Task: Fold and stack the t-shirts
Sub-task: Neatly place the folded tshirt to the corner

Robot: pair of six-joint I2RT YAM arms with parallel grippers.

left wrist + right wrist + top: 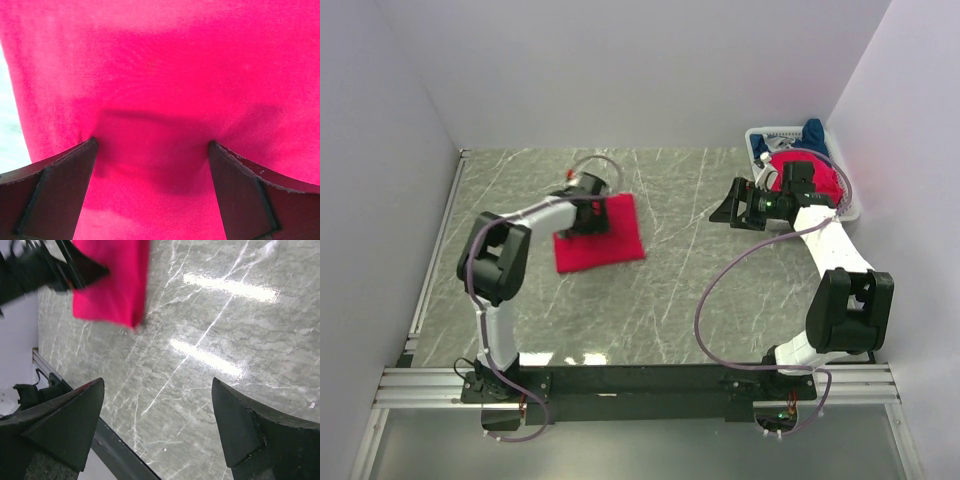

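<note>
— Where's the shirt?
— The folded red t-shirt (605,240) lies left of centre. My left gripper (152,145) sits over it, jaws spread wide, cloth between the tips.
— And the right?
— My right gripper (157,385) gapes over the table (690,280), well apart from it.

Folded t-shirt (610,245) flat on table (670,290), directly under L gripper (588,222). R gripper (728,200) well apart, over table; basket (757,135) w/ more t-shirts (828,180) just behind it.

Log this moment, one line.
left gripper: open over folded red t-shirt | right gripper: open, empty, over table | basket: second red t-shirt, dark blue t-shirt
</note>
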